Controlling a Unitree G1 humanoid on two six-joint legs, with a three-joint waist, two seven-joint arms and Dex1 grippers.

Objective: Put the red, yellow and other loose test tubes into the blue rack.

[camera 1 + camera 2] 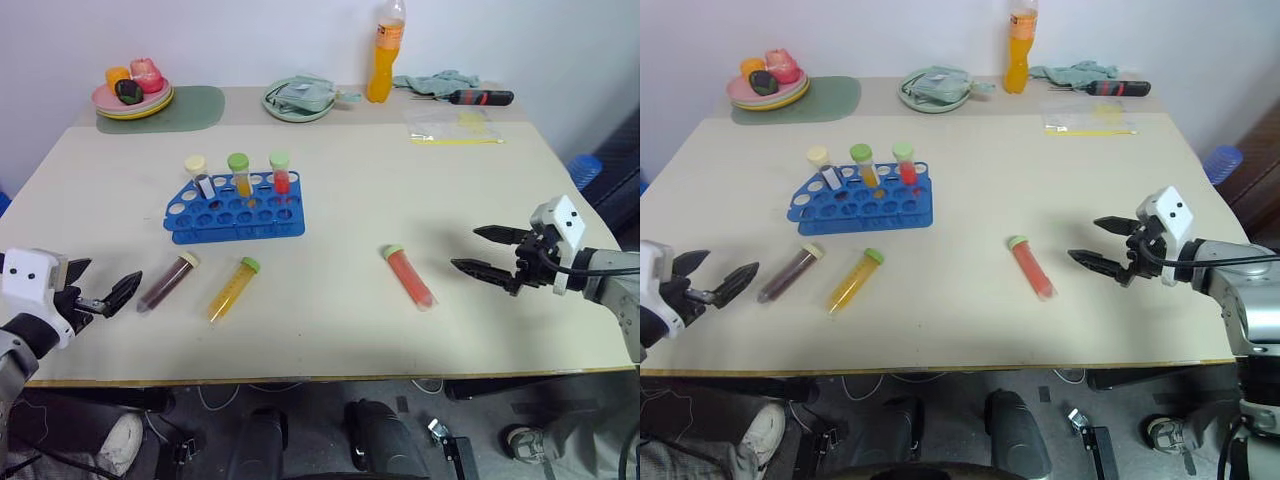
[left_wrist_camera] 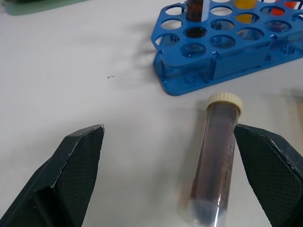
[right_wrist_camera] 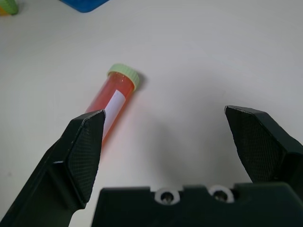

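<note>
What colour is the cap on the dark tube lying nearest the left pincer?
Pale cream-yellow cap, clearest in the left wrist view.

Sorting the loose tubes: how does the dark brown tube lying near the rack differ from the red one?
The dark brown cream-capped plastic tube lies nearer the bright blue plastic rack; the red green-capped plastic tube lies farther off. The brown tube leans opposite to the red. Both lie flat, capped, on the table.

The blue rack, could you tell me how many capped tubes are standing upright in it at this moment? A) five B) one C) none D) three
D: three capped tubes stand in the back row of the blue rack, while the dark tube, the yellow tube and the red tube lie loose on the table.
</note>
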